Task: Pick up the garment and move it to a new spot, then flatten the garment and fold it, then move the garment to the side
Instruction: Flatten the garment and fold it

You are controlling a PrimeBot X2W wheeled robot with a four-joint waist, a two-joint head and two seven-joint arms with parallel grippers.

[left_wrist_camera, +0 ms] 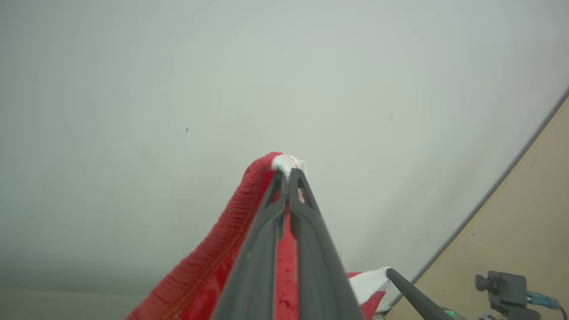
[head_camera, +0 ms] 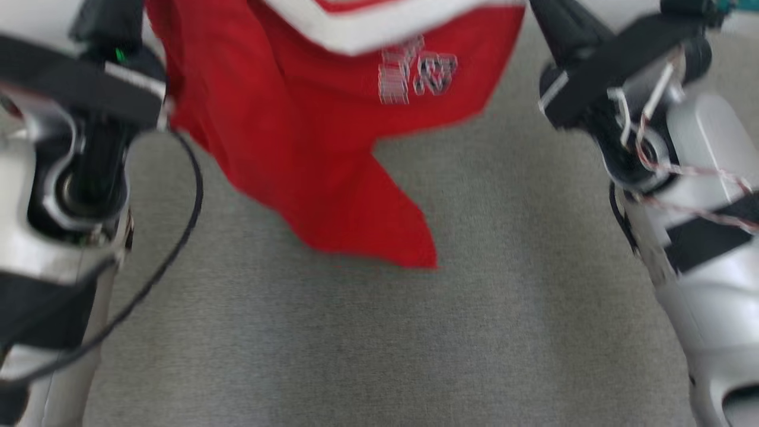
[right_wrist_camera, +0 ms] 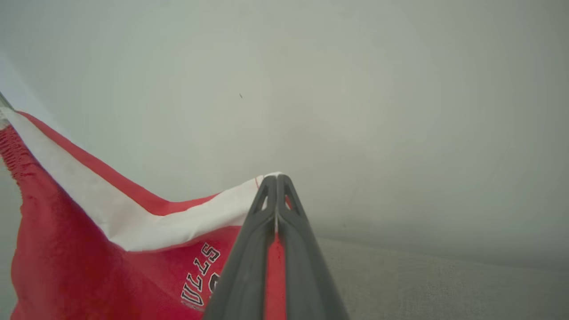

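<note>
The garment (head_camera: 308, 136) is red with a white band and white lettering, and it hangs in the air above the grey surface (head_camera: 415, 344), its lowest corner pointing down. In the left wrist view my left gripper (left_wrist_camera: 288, 174) is shut on a white-tipped red edge of the garment (left_wrist_camera: 222, 249). My right gripper (right_wrist_camera: 276, 178) is shut on the white band at the garment's (right_wrist_camera: 102, 262) other end. The cloth sags between the two grips. In the head view both arms stand raised at the sides, and their fingertips lie beyond the top edge.
A plain pale wall (left_wrist_camera: 178, 89) stands behind the garment. A tan panel (left_wrist_camera: 524, 213) shows at the right of the left wrist view. A loose black cable (head_camera: 190, 207) loops beside my left arm.
</note>
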